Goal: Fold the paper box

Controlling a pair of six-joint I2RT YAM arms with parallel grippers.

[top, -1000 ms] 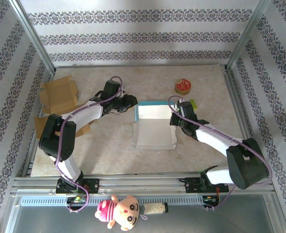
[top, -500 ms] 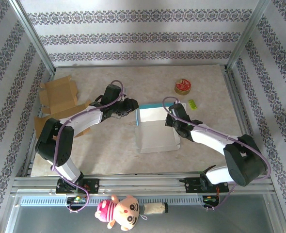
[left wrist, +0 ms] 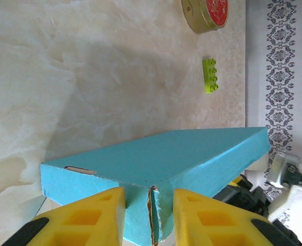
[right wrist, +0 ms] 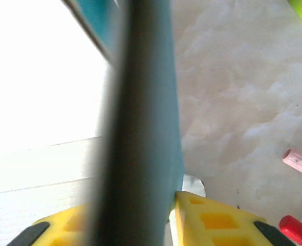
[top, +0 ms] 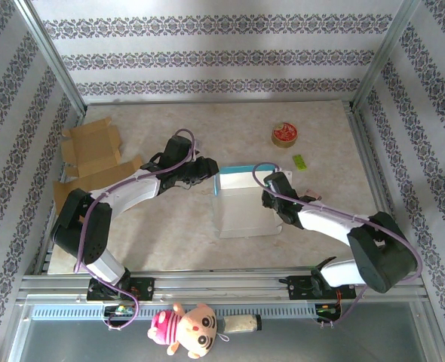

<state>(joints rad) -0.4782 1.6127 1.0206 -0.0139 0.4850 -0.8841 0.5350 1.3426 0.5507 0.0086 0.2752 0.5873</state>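
The paper box (top: 241, 202), teal outside and white inside, lies part-folded mid-table with its back and right walls raised. My left gripper (top: 210, 173) is at the box's far-left corner. In the left wrist view its yellow fingers (left wrist: 97, 212) press from both sides on the teal corner fold (left wrist: 156, 169), so the left gripper (left wrist: 149, 197) is shut on it. My right gripper (top: 272, 200) straddles the right wall. In the right wrist view the blurred teal wall (right wrist: 141, 128) stands between the parted fingers of the right gripper (right wrist: 133, 205), and one finger (right wrist: 212, 220) touches its outer face.
A red-lidded tin (top: 284, 135) and a green brick (top: 300, 161) lie behind the box at the right. Flat brown cardboard pieces (top: 93, 147) sit at the left table edge. A pink plush toy (top: 188, 329) lies below the rail at the front.
The right gripper slid nearer along the box's right side and its fingers parted. The box has kept about the same width. The left gripper shifted slightly nearer, still holding the corner.
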